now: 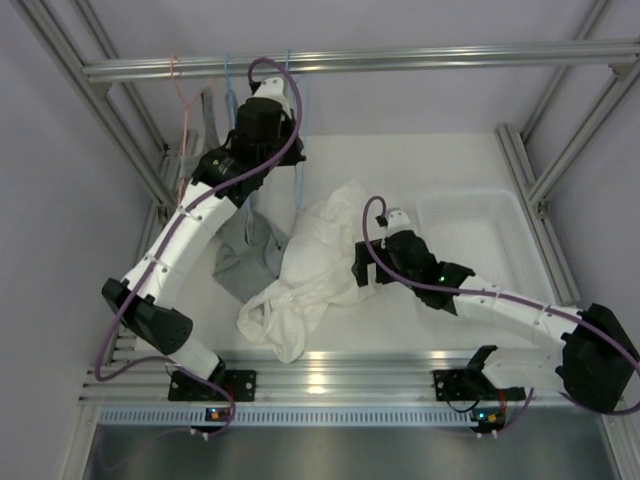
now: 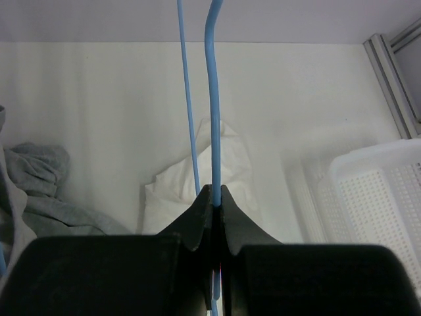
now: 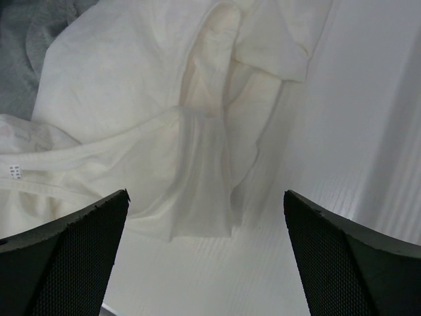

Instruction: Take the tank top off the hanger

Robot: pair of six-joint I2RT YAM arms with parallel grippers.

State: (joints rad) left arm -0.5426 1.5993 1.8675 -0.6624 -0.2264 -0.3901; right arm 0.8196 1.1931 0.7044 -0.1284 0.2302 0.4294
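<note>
The white tank top (image 1: 310,262) lies crumpled on the table, and also shows in the left wrist view (image 2: 217,172) and the right wrist view (image 3: 131,99). The thin blue wire hanger (image 1: 297,110) hangs from the top rail. My left gripper (image 1: 293,152) is shut on one of the hanger's wires (image 2: 214,118); a second blue wire (image 2: 187,99) runs just left of it. The wires look bare above the fingers. My right gripper (image 1: 356,266) is open and empty, low over the tank top's right edge, with its jaws wide apart (image 3: 205,193).
A grey garment (image 1: 248,255) lies left of the tank top. A white mesh basket (image 1: 470,240) stands at the right. A pink hanger (image 1: 180,90) hangs on the rail (image 1: 400,58) at the left. Frame posts stand at both sides.
</note>
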